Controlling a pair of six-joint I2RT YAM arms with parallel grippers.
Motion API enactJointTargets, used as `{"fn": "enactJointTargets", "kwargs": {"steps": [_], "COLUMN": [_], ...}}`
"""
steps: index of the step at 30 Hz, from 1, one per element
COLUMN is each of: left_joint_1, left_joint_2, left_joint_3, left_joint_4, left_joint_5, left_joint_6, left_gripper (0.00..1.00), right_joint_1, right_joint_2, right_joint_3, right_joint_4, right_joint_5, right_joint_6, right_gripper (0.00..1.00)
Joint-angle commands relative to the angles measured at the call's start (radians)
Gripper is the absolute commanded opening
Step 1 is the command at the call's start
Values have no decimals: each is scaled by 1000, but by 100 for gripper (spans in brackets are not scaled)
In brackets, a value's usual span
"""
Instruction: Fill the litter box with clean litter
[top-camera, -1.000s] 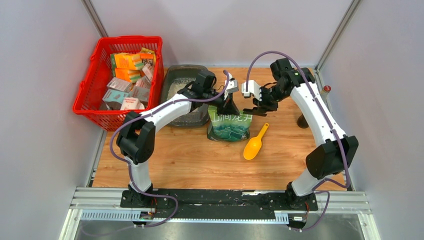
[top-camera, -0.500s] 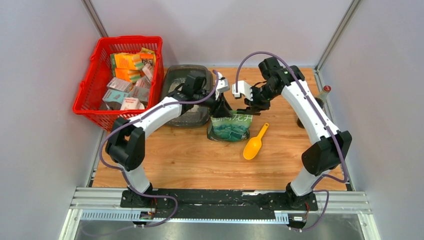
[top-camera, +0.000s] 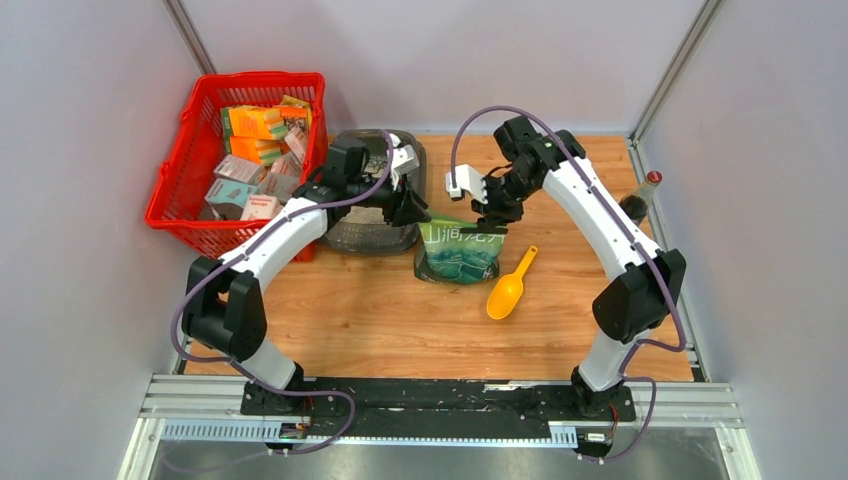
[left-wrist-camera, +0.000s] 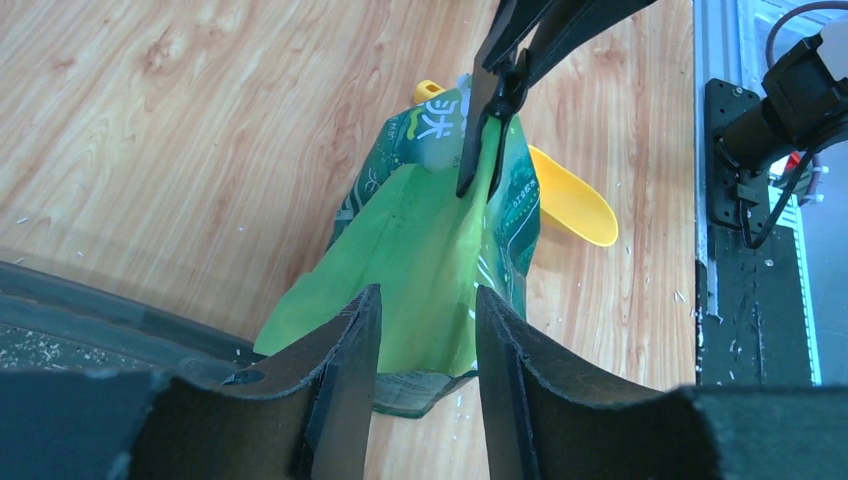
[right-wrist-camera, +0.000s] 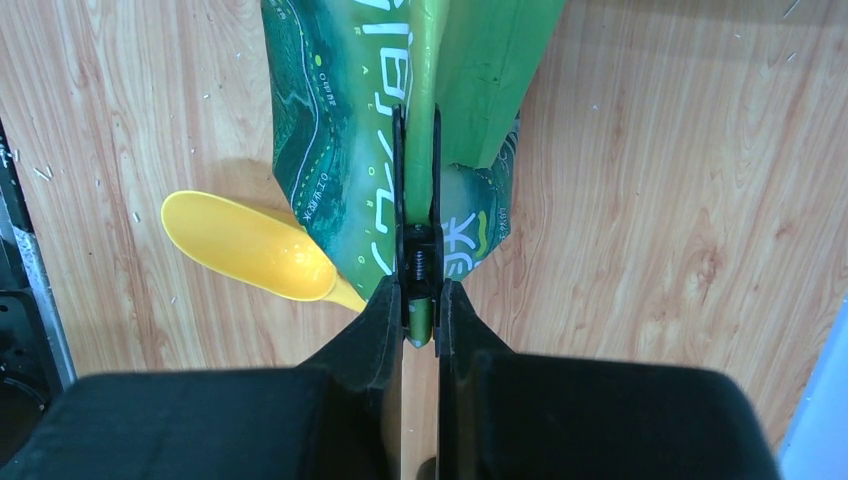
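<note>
table (top-camera: 380, 310): wood-grain top, smooth, low sheen
bag (left-wrist-camera: 430, 240): thin printed plastic film, glossy, creased
scoop (right-wrist-camera: 250, 245): smooth yellow plastic, shiny
litter box (top-camera: 370, 240): dark grey plastic, dull
basket (top-camera: 175, 190): red plastic mesh, slightly glossy
left gripper (left-wrist-camera: 428, 292): fingers (left-wrist-camera: 345, 370) matt black plastic, finely ridged edges
arm shells (top-camera: 285, 232): smooth white plastic, glossy
rail (top-camera: 690, 408): ribbed bare metal, near edge
</note>
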Motion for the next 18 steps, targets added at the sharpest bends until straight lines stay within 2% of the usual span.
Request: {"fn": "enactJointTargets", "kwargs": {"steps": [1, 3, 4, 6, 7, 9, 10, 13, 16, 17, 18], "left_joint_1": [4, 5, 5, 11, 13, 25, 30, 41, 53, 54, 56], "left_joint_2": [-52, -64, -69, -93, -103, -129, -138, -170, -193, -198, -204], "left_joint_3": [-2, 0, 4, 20, 27, 55, 64, 109, 159, 173, 201], "left_joint_4": [-19, -40, -54, -106, -124, -187, -209, -273, -318, -321, -328], "left_joint_5": [0, -9, -12, -25, -35, -80, -92, -202, -345, -432, -474], "left_joint_6": [23, 26, 38, 60, 72, 83, 109, 140, 170, 172, 173], "left_gripper": [47, 48, 49, 51, 53, 55, 61, 68, 70, 70, 71], "right_joint_1": [17, 14, 13, -10, -24, -62, -73, -116, -151, -158, -159], "right_joint_2": [33, 31, 30, 25, 21, 24, 31, 39, 30, 24, 19], "right_joint_3": [25, 25, 29, 52, 100, 161, 222, 298, 327, 324, 313], "right_joint_4": [-303, -300, -300, -299, -294, -277, -267, -196, -81, -16, 35], "right_joint_5": [-50, -46, -43, -52, -81, -104, -113, -130, -129, -115, -78], "right_joint_6": [44, 56, 79, 107, 143, 191, 219, 347, 487, 521, 658], "right_gripper": [0, 1, 14, 31, 45, 53, 58, 65, 73, 86, 94]}}
